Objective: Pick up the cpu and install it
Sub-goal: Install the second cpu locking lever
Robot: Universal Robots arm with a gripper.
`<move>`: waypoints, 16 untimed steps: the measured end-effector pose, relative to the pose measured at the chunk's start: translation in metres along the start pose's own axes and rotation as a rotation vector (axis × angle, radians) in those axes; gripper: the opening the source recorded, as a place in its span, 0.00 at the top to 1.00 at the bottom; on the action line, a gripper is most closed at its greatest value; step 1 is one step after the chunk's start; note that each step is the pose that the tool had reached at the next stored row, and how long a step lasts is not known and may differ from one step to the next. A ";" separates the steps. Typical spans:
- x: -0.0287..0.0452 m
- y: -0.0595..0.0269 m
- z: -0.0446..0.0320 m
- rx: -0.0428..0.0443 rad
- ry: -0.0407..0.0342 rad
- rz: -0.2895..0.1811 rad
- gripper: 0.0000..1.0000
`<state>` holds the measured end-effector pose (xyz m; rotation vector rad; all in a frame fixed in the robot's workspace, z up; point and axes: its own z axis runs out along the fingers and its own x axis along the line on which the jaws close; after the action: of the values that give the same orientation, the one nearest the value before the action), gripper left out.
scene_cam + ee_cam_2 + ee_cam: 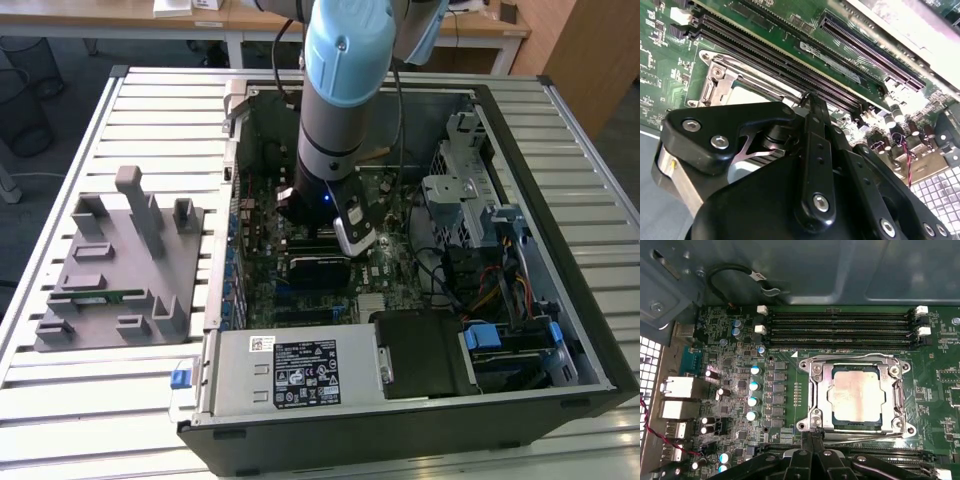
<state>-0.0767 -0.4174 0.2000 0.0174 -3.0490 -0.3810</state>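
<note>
On the slatted table (pixel 60 400), at the exterior view's left of the open computer case (pixel 560 330), stood a grey fixture tray (pixel 110 270) with upright pegs and slots. The blue-and-grey arm (pixel 340 90) reached down into the case, above the green motherboard (pixel 260 290). To the exterior view's right of the arm sat the drive cage (pixel 465 170) and a bundle of cables (pixel 490 290); the power supply (pixel 290 370) lay along the case's near edge.

In the first wrist view, the cpu (pixel 856 393) lay flat inside the metal socket frame (pixel 816 390), its pale silver top facing up, just beside the four memory slots (pixel 840 330). The claw (pixel 810 442) hung at the frame's edge with its black fingers (pixel 815 450) drawn together to a narrow tip, holding nothing. In the second wrist view the claw's linkages (pixel 815 165) sat over the socket.
</note>
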 end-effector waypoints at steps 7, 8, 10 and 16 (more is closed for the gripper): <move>0.0024 -0.0021 0.0038 -0.0258 -0.0026 -0.010 0.89; 0.0027 -0.0023 0.0043 -0.0280 -0.0027 -0.012 0.89; 0.0033 -0.0026 0.0054 -0.0323 -0.0030 -0.014 0.89; 0.0054 -0.0031 0.0073 -0.0490 -0.0032 -0.021 0.89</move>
<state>-0.0826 -0.4187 0.1926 0.0460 -3.0438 -0.4575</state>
